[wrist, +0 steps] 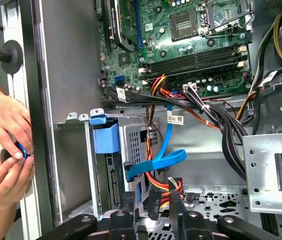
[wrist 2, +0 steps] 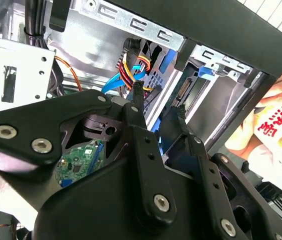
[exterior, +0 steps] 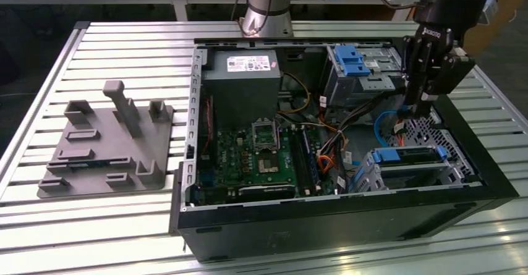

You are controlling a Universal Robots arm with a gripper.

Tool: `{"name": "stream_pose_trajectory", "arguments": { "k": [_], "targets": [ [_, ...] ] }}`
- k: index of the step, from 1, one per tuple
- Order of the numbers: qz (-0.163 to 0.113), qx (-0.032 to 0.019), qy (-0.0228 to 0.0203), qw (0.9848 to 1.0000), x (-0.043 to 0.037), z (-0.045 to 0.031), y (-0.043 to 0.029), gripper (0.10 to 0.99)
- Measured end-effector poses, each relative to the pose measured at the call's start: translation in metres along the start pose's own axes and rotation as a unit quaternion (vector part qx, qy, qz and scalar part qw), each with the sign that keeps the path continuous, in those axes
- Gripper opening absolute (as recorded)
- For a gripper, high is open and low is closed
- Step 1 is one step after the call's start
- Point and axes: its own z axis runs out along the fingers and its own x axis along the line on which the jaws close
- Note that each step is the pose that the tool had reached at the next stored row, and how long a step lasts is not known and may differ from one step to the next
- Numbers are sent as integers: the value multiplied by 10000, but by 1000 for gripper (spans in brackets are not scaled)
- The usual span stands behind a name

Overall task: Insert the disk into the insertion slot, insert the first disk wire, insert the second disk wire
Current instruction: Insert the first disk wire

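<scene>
Gripper: partly open, with nothing pinched that I can see. The gripper (exterior: 412,111) hangs inside the open computer case (exterior: 330,219), between the grey bay (exterior: 350,62) and the insertion slot (exterior: 375,177).

Disk: the disk (exterior: 410,156) already sits in the insertion slot, standing on edge, its blue carrier level with the cage's rim. In the first wrist view its connector edge faces my gripper.

Wires: in the first wrist view the blue flat cable (wrist: 155,160) loops down from the motherboard (wrist: 180,45), and its dark plug lies near the disk's connector edge. I cannot tell whether it is plugged in. The coloured wire bundle (wrist: 155,186) ends in a dark plug that lies beyond my fingertips (wrist: 129,200).

Handling, disk: I judge it dense, rigid and sensitive to shock. The plastic carrier will flex a little, so any hold belongs on the carrier's side rails, never on the label face.

Handling, wires: the cables are limp and springy, and only the plugs are stiff. I would grip the plug body across its flat sides, since pulling the cable itself would twist it off line. The plugs are small, smooth and easily cocked.

Bystander: a person's hands (wrist: 3,145) are just outside the case wall.
</scene>
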Motion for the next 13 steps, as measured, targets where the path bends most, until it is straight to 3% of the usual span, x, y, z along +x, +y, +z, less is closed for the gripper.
{"name": "stream_pose_trajectory", "arguments": {
  "k": [10,12,13],
  "targets": [
    [2,3,47,10000,-33,42,-5,408],
    [2,4,56,10000,-36,44,-4,325],
    [2,3,62,10000,-36,44,-4,325]
  ]
}}
